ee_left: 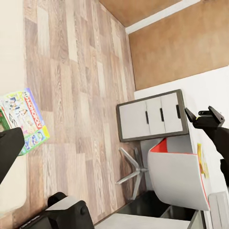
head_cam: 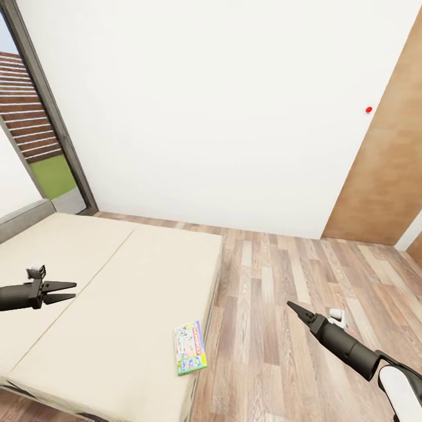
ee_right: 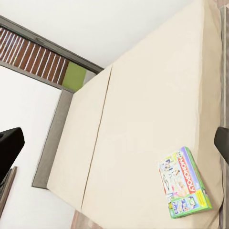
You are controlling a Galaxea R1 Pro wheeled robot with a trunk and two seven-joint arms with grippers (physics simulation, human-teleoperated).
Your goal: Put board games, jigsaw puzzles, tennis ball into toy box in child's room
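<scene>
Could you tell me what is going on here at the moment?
The robot faces the bed with nothing in either claw. One board game lies flat near the mattress edge closest to the wood floor. The left claw hovers open over the mattress, well away from the box. The right claw hangs over the floor beside the bed; its jaws are wide open. Nothing is being gripped yet.

Bed (head_cam: 99, 293) top open — one board game (head_cam: 190, 347) (near edge) interrupts.
</scene>
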